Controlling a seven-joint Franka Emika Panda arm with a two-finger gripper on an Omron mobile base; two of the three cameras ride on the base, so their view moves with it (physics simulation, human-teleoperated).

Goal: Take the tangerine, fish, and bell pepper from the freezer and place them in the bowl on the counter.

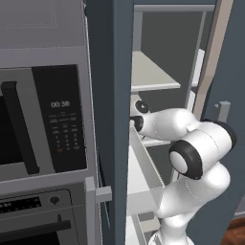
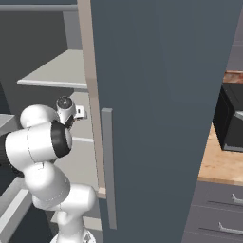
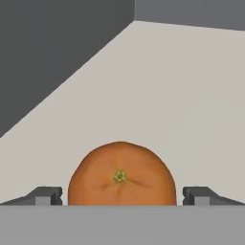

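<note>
Closest to us in the hand view sits the tangerine [image 3: 120,174], its little green navel facing the camera, right between the two tips of our pincer [image 3: 122,196]. The fingers [image 3: 45,195] stand wide apart, one on each side of the fruit, each with a small gap to its skin, so nothing is clamped. The tangerine rests on a pale grey shelf [image 3: 191,95] that stretches away beyond the pincer, with a dark inner wall [image 3: 48,52] off to the left of it. From the base views, our arm [image 1: 191,153] reaches into the open freezer [image 1: 107,95], past its door [image 2: 161,109]. The worktop [image 2: 220,163] lies well off to the right, behind that door.
</note>
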